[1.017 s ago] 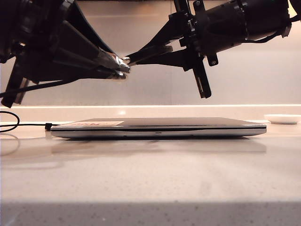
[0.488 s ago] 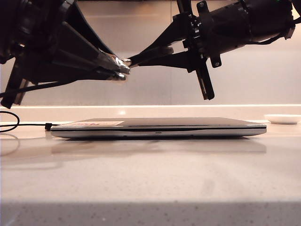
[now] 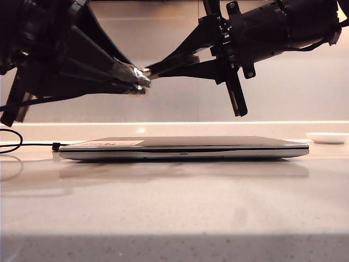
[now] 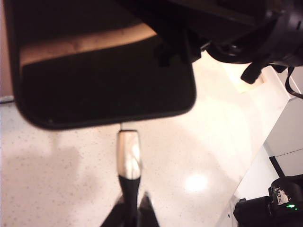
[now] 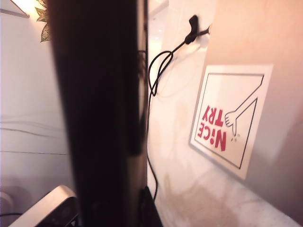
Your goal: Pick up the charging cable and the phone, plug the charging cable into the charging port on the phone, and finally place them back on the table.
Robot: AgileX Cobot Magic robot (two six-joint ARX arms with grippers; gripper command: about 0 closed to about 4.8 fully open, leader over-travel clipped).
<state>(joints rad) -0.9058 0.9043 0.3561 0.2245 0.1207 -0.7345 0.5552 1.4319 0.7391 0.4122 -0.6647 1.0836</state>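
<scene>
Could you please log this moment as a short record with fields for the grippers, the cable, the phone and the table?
left gripper: shut on the charging cable, raised above the laptop
right gripper: shut on the phone, raised, facing the left gripper
plug: aimed at the phone's end edge, barely entering
table: laptop closed, small white dish at right

Closed laptop — beneath both claws
</scene>
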